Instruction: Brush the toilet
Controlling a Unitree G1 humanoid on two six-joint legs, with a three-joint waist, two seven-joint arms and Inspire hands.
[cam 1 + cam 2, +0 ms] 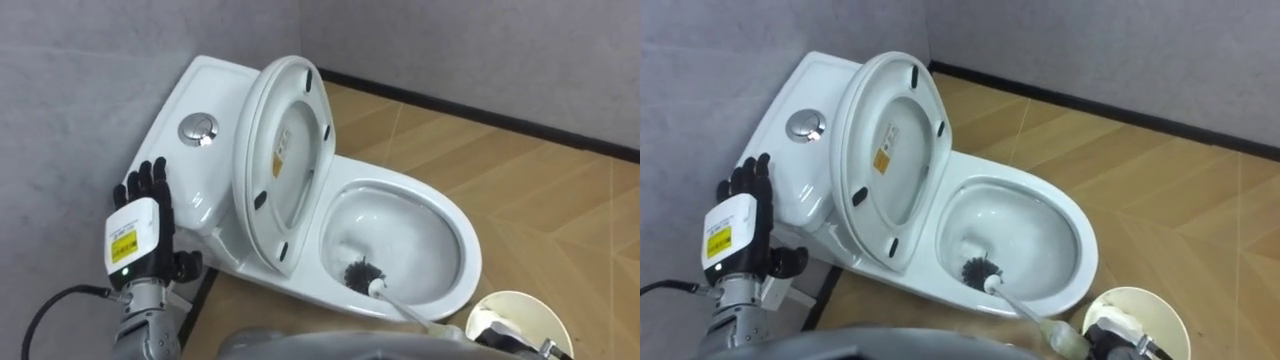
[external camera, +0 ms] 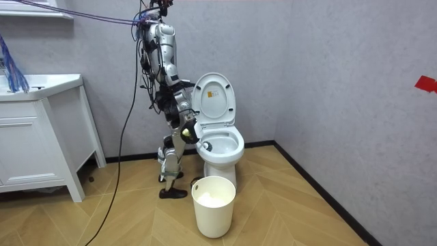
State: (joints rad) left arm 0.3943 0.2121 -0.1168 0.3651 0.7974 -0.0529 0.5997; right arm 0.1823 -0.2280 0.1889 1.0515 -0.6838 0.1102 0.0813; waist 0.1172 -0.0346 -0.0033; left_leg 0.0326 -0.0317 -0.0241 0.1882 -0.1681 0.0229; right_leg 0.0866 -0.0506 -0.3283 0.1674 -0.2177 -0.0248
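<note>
Toilet brush [image 1: 362, 274] sits w/ its black bristle head low in the toilet bowl [image 1: 470, 250], white handle slanting to the lower right toward the right hand [image 1: 1110, 330]; its grip can't be told. Seat and lid [image 1: 285, 150] stand raised vs. the tank [image 1: 200, 90]. Left hand [image 1: 145, 225] is held up beside the tank, back to the camera, fingers straight and lightly spread, holding nothing. White bin [image 1: 520, 305] stands near the bowl.

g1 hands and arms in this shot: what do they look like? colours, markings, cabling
The left hand has black fingers and a white plate on its back, with a yellow label and a small green light. Below it is a grey metal wrist, and a black cable loops off from there. The right hand is dark with a white patch; little more can be made out. In the room view the arms are silver-grey with dark parts.
</note>
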